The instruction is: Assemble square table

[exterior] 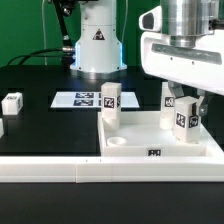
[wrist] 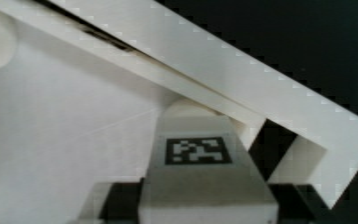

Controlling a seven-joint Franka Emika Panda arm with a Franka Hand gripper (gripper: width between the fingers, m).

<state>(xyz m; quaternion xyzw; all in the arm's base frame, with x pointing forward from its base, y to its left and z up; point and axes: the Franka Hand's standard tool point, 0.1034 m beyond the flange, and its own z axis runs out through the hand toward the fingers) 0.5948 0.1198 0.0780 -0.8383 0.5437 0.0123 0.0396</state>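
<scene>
One leg (exterior: 184, 121) stands upright at the tabletop's (exterior: 140, 143) 3 o'clock corner, gripped by the hand (exterior: 187, 106), whose fingers are partly closed on it. Second leg (exterior: 110, 101) stands at 10 o'clock. Bench (exterior: 40, 135) is matte black; room (exterior: 25, 25) behind is bright green.

Bright, whites glaring, wrist view blurry
</scene>
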